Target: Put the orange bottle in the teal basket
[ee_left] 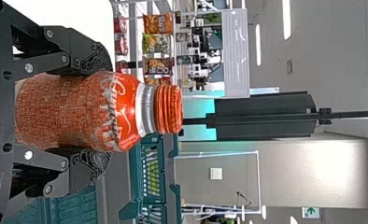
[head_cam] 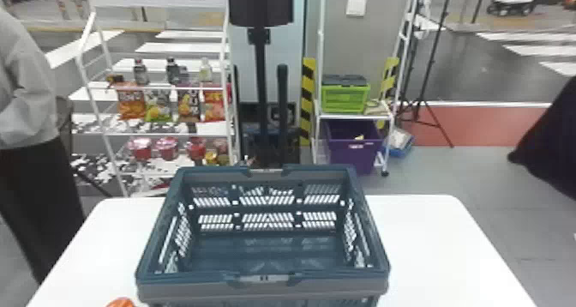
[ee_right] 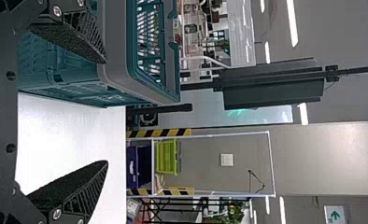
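Your left claw [ee_left: 98,112] is closed around the body of the orange bottle [ee_left: 74,112], which is upright with its orange cap [ee_left: 169,109] clear of the fingers. The bottle is outside the teal basket [head_cam: 184,288], near its front left corner; whether its base touches the surface [head_cam: 433,242], you can't tell. Your right claw [ee_right: 106,112] is wide and empty, near the basket's right side.

The likely next step is lifting the bottle over the rim. Swing it across too low and its base, hidden from you in the head view, could catch the wall, twist the bottle in your grip or shove the basket along. The rounded body could also slip if the hold is light or you jerk the lift. Let go too high and it may drop hard and topple; open up too near a wall and a finger could snag. Drift the right claw inward and you could nudge the basket off line.
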